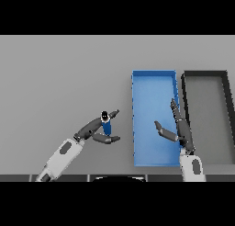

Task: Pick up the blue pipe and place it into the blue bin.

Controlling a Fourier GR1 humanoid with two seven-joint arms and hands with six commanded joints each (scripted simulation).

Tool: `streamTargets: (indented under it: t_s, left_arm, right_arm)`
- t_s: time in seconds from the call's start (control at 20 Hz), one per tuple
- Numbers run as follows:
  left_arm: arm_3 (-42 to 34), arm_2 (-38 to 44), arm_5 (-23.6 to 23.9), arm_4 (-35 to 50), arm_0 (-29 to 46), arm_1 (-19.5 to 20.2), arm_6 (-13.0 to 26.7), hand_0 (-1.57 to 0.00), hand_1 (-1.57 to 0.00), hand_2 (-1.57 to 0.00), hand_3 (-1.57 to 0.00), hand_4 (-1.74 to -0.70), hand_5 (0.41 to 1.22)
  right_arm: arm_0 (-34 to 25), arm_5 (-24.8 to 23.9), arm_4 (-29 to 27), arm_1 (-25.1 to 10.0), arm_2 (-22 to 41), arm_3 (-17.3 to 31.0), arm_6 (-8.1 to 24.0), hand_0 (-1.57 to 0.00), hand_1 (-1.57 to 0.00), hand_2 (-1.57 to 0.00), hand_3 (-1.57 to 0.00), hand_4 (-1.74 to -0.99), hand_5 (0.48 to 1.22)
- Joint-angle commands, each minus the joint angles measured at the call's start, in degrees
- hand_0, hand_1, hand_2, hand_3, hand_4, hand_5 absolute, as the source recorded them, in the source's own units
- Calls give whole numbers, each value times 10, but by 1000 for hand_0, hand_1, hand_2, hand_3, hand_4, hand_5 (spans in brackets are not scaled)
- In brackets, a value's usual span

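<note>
Grey counter (59, 82) is carrying a blue bin (153, 80) beside a black bin (206, 74); left hand (98, 131) fingers are open around the blue pipe (107, 127), right hand (176, 128) fingers are spreading apart over the blue bin.

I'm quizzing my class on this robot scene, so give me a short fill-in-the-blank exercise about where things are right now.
1. The blue pipe sits between the fingers and thumb of the robot's ____ hand.
2. The right hand is open above the ____ bin.
3. The dark grey bin stands on the blue bin's ____ side.
4. The pipe is still ____ the blue bin.

Missing words: left; blue; right; outside
</note>
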Motion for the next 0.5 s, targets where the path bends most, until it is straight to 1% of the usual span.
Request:
streamTargets:
  t_s: [0.0, 0.05, 0.1, 0.15, 0.2, 0.25, 0.3, 0.35, 0.4, 0.45]
  left_arm:
    - [15, 2, -1, 2, 1, -7, -13, 1, 1, -19, -18, -1109, 507]
    - [17, 9, -1, 14, 1, -14, -23, 1, -33, -114, -96, -1141, 550]
    - [23, 18, 1, 27, -3, -24, -19, -17, -160, -290, -255, -1208, 607]
    - [30, 22, 1, 38, 2, -34, -16, -187, -348, -481, -519, -1253, 730]
    - [30, 26, 5, 44, 5, -42, -17, -443, -592, -699, -721, -1345, 828]
    - [29, 22, 12, 40, 5, -48, -16, -668, -788, -873, -875, -1419, 906]
    - [29, 22, 17, 37, 8, -51, -20, -849, -945, -1013, -1003, -1481, 969]
    - [23, 22, 16, 38, 14, -53, -25, -993, -1070, -1124, -1102, -1532, 1020]
    - [26, 21, 21, 35, 14, -53, -30, -1109, -1170, -1214, -1162, -1572, 1060]
    - [23, 12, 34, 21, 17, -55, -47, -1201, -1250, -1285, -1215, -1604, 1092]
  right_arm:
    - [1, 4, -6, -4, -3, -5, -5, 1, 1, 1, 1, -1267, 600]
    - [-2, 3, -5, -3, -4, 2, 0, 1, 1, 1, 1, -1266, 601]
    - [-3, -1, 1, 4, 2, 2, 4, 1, 1, 1, 1, -1261, 600]
    - [0, -2, 0, 3, 1, -1, -1, 1, 1, 1, 1, -1260, 600]
    - [3, 0, 1, 0, 1, -4, -5, 1, 1, 1, 1, -1259, 602]
    - [-2, 3, -3, -4, -2, -2, 1, 1, 1, 1, 1, -1259, 605]
    - [-5, 3, -5, -3, -2, -1, 1, 1, 1, 1, 1, -1261, 609]
    - [-5, 2, -5, 1, -1, 0, -2, 1, 1, 1, 1, -1262, 611]
    - [-4, 2, -5, -3, -5, 2, -2, 1, 1, 1, 1, -1259, 614]
    - [-6, 3, -6, -3, -3, -1, 5, 1, 1, 1, 1, -1260, 614]
